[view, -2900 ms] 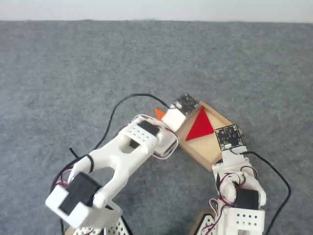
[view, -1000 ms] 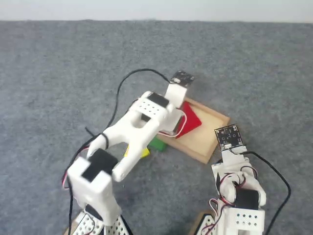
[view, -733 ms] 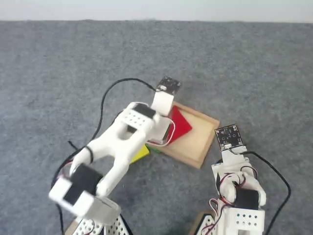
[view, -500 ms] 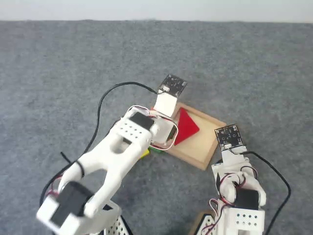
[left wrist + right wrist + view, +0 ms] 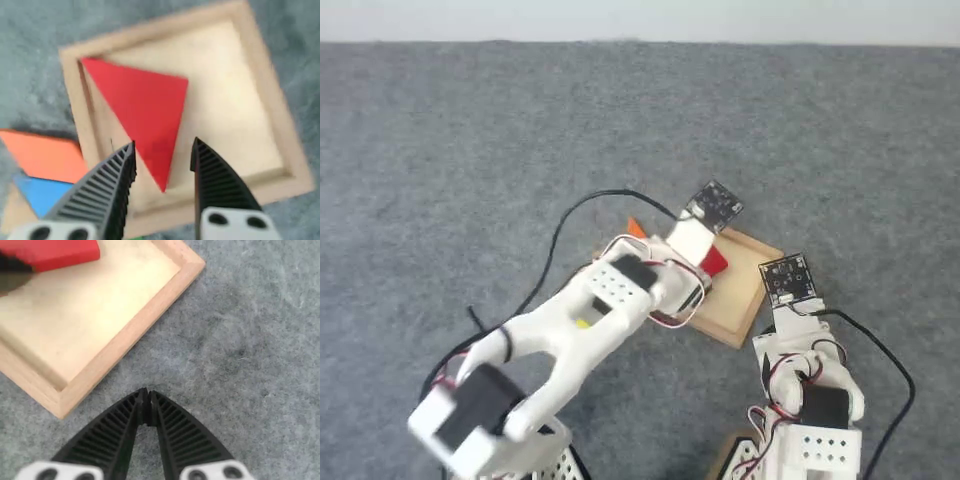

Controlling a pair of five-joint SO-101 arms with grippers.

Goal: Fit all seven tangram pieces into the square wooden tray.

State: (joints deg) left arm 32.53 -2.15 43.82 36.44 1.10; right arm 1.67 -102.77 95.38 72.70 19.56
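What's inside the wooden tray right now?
Just one red triangle, lying flat near a corner of the wooden tray. The rest is bare wood. The left end effector, open above it, hides part of the tray and the triangle.

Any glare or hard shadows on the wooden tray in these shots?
Left wrist view: no glare on the tray, just a soft shadow along the inner wall beside the red triangle. Right wrist view: even light, with a faint shadow inside the rim. High view: diffuse light, the bare corner evenly lit.
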